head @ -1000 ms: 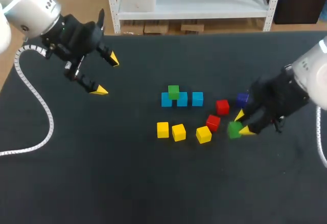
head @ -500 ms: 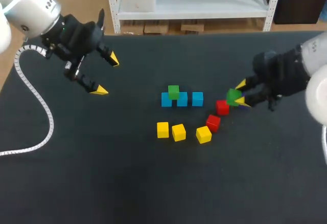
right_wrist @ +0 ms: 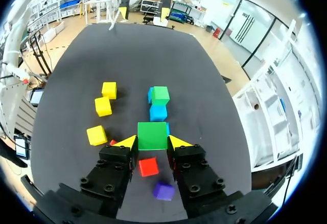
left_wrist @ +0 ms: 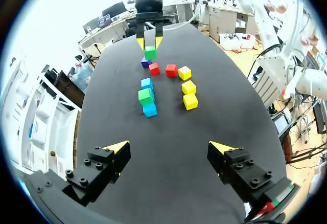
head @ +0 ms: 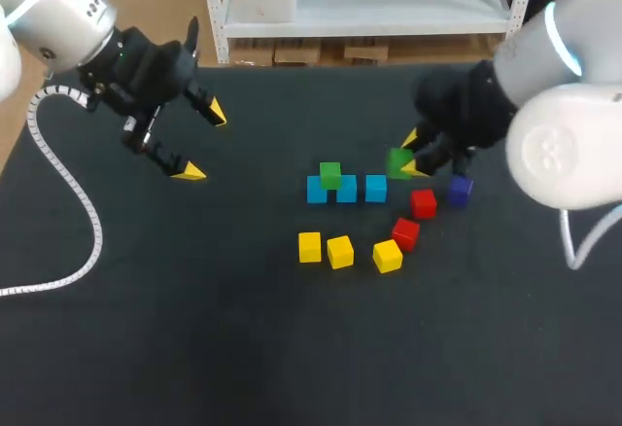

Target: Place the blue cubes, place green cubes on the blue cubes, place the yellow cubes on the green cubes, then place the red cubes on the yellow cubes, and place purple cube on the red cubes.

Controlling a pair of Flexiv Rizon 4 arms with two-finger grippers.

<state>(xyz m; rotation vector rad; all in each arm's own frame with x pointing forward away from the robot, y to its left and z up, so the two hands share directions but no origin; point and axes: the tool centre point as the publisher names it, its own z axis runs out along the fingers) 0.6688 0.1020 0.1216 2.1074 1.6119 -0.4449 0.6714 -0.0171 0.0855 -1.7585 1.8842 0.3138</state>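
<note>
My right gripper (head: 409, 156) is shut on a green cube (head: 397, 162) (right_wrist: 152, 135), held in the air just right of the row of three blue cubes (head: 347, 191). A second green cube (head: 330, 174) (right_wrist: 160, 95) sits on top of that row's left part. Two red cubes (head: 423, 202) and a purple cube (head: 460, 189) lie under and right of the right gripper. Three yellow cubes (head: 340, 251) line up in front of the blue row. My left gripper (head: 202, 142) (left_wrist: 168, 150) hangs open over the table's far left, with nothing between its fingers.
A white coiled cable (head: 68, 188) trails from my left arm across the table's left side. All cubes cluster in the table's middle (left_wrist: 149, 109). Bare black tabletop (head: 292, 358) stretches in front of them.
My right gripper has lifted the green cube from beside the red cubes and carried it back and to the left, up to the blue row. The left arm has stayed still.
</note>
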